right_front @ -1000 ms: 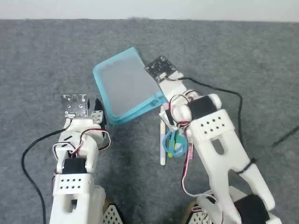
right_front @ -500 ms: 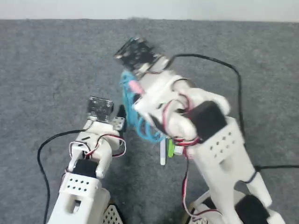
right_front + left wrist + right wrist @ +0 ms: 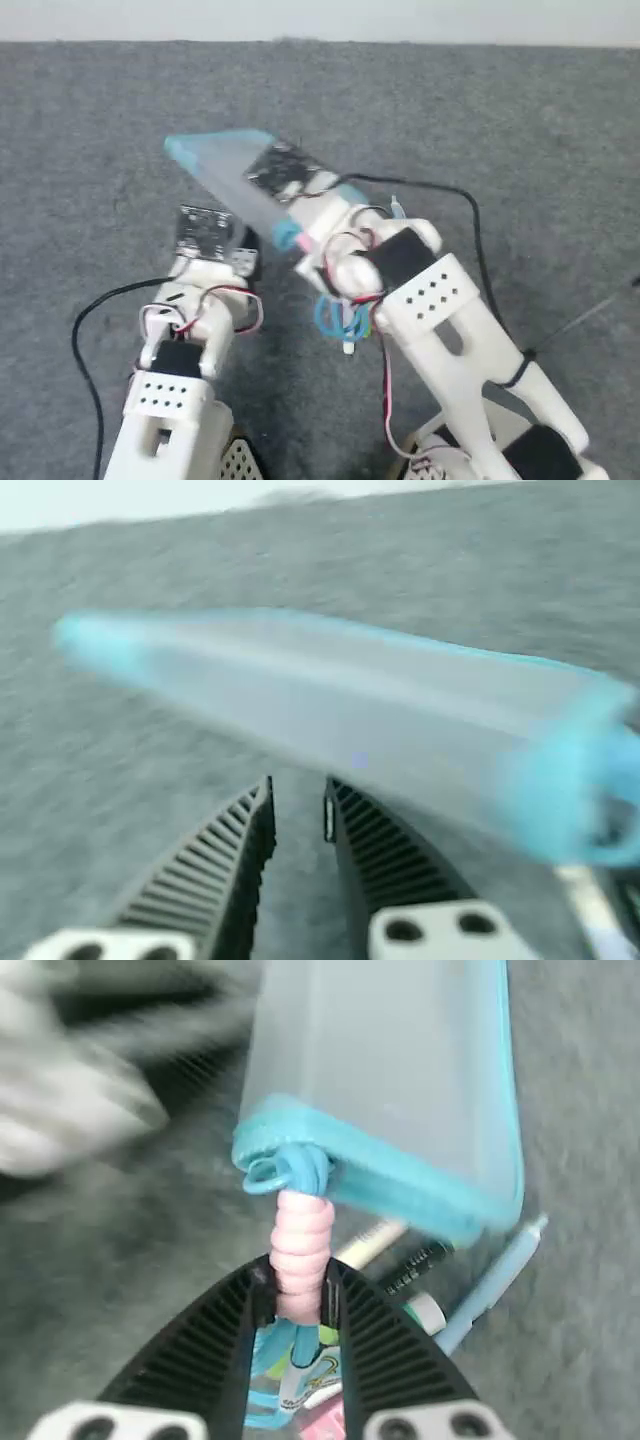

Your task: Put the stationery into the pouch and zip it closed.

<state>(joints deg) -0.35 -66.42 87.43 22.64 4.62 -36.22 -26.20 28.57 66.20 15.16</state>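
The translucent pouch (image 3: pixel 225 165) with blue trim hangs off the carpet, tilted, with its broad face showing from above. My right gripper (image 3: pixel 324 255) is shut on the pink coiled pull (image 3: pixel 300 1245) tied to the blue zipper loop (image 3: pixel 285 1170) at the pouch's (image 3: pixel 390 1080) corner. Stationery lies on the carpet under that arm: a blue pen (image 3: pixel 490 1280), a black pen (image 3: pixel 415 1260), a cream stick (image 3: pixel 368 1242) and a blue looped item (image 3: pixel 340 318). My left gripper (image 3: pixel 248 262) sits low, just short of the hanging pouch (image 3: pixel 350 710). Its fingers (image 3: pixel 250 830) stand slightly apart, holding nothing.
Grey carpet (image 3: pixel 520 130) covers the table up to a pale wall strip at the back. A black cable (image 3: pixel 440 195) loops off the right arm, and another (image 3: pixel 85 330) trails from the left arm. Bare carpet lies at the far left and far right.
The pouch already hung off the carpet a second ago. The right arm has swung it left by the pull. The left arm has shifted slightly right.
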